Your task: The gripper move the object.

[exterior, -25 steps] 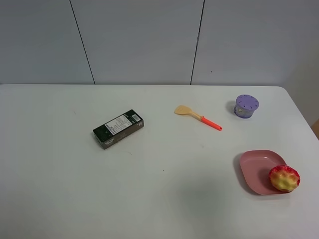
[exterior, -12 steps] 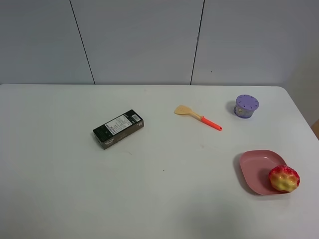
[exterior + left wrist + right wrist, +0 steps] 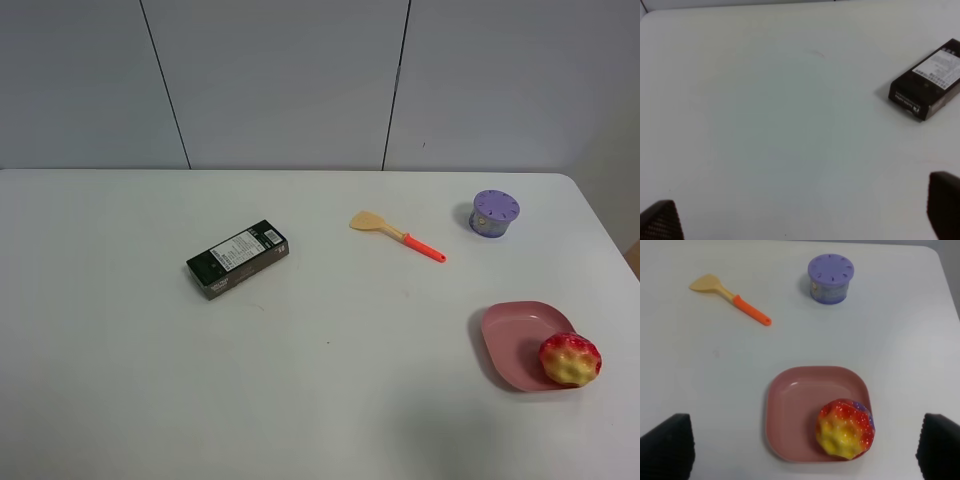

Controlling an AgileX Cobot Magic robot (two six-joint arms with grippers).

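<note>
Only the right wrist view shows purple on the ball (image 3: 845,429).

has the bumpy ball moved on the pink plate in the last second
No. The ball has stayed in place, against the plate's right rim.

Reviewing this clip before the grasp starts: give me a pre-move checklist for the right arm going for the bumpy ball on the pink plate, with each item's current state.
1. Right gripper open: ok, its fingers stand far apart at the two edges of the right wrist view.
2. Ball in view between the fingers: ok, it lies a little to one side of the middle.
3. Ball's seat: ok, it rests on the pink plate, against the rim at one corner.
4. Space around the ball: ok, the spatula and purple container lie well apart from the plate.
5. Left gripper out of the way: ok, open near the black box.
6. Height above the ball: ok, the fingers are well above it.
</note>
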